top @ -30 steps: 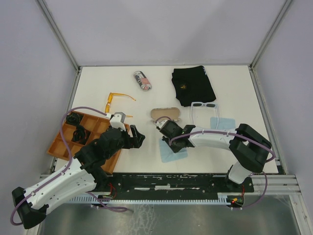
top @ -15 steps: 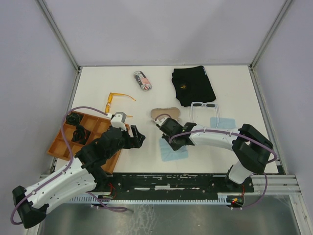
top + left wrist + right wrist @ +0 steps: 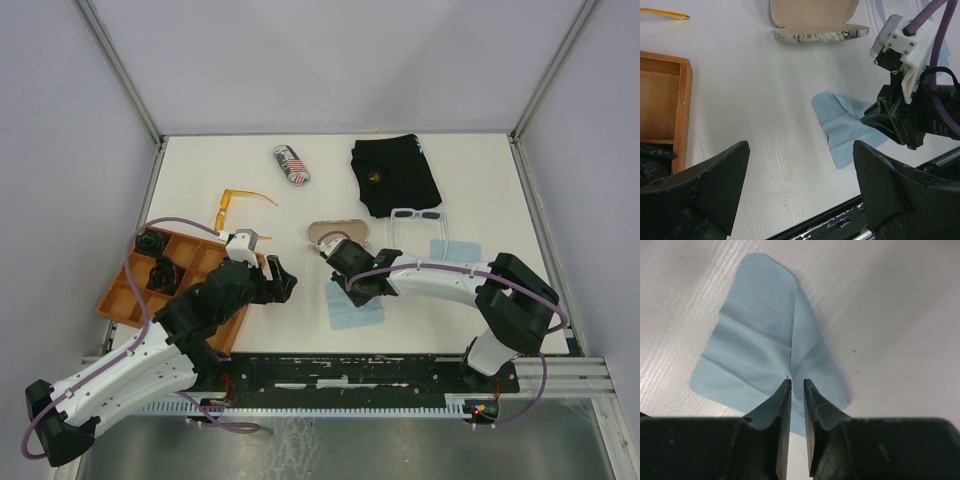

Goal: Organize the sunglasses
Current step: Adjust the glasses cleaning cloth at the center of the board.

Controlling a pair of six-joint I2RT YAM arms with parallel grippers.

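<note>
The orange sunglasses [image 3: 238, 205] lie at the far left of the table; one arm tip [image 3: 665, 15] shows in the left wrist view. The white sunglasses [image 3: 420, 215] with dark lenses lie by the black pouch [image 3: 395, 175]. My right gripper [image 3: 348, 287] [image 3: 797, 382] points down onto a light blue cloth [image 3: 755, 340] [image 3: 360, 310], its jaws a narrow slit apart, open. The cloth's crease runs up to the slit. My left gripper [image 3: 283, 280] [image 3: 801, 150] hovers wide open over bare table left of the cloth, holding nothing.
An open glasses case [image 3: 338, 235] [image 3: 815, 22] lies just beyond the right gripper. A closed printed case [image 3: 291, 164] sits farther back. A second blue cloth [image 3: 455, 250] lies at the right. An orange wooden tray [image 3: 120, 300] [image 3: 682, 100] with black items stands at the left.
The right gripper has risen a little and edged slightly right over the blue cloth, and the cloth has creased a little under it. The left arm has not moved.
</note>
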